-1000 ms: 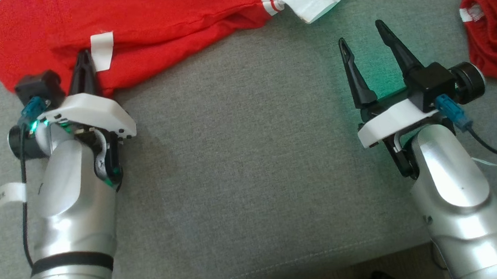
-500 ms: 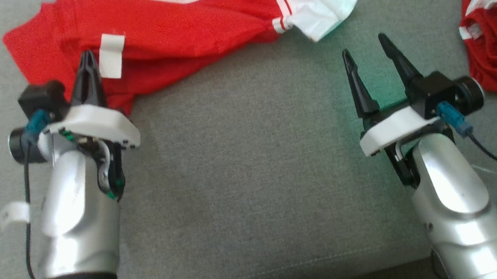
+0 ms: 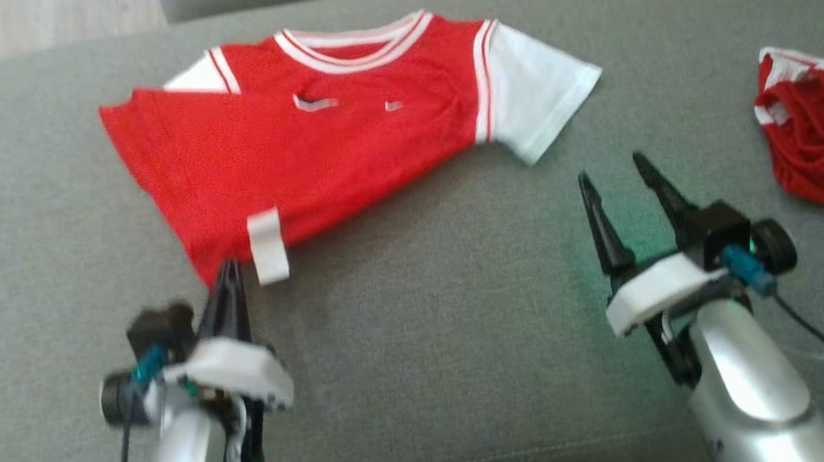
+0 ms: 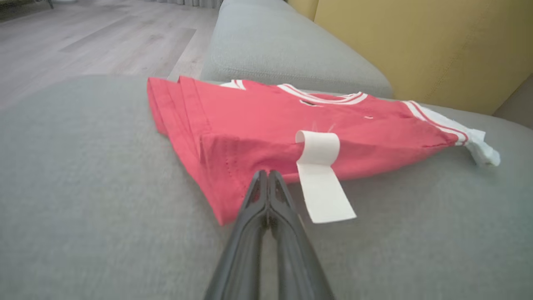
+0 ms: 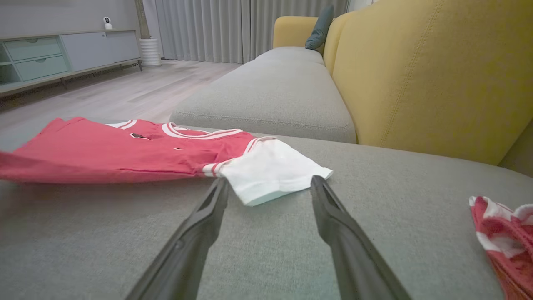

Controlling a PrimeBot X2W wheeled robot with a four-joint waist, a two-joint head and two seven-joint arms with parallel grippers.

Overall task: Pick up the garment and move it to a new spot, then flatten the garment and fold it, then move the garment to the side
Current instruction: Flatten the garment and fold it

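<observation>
My left claw [image 3: 228, 268] is pinched shut at the corner of the red jersey [image 3: 319, 150]. My right claw [image 3: 611, 168] is wide open above the grey couch [image 3: 426, 331].

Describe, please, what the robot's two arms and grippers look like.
The left forearm and right forearm are glossy silver shells. Each wrist carries a white plate, a black camera block with a teal-blue plug and a thin black cable. The left gripper and right gripper each have two long, tapering black fingers.
</observation>
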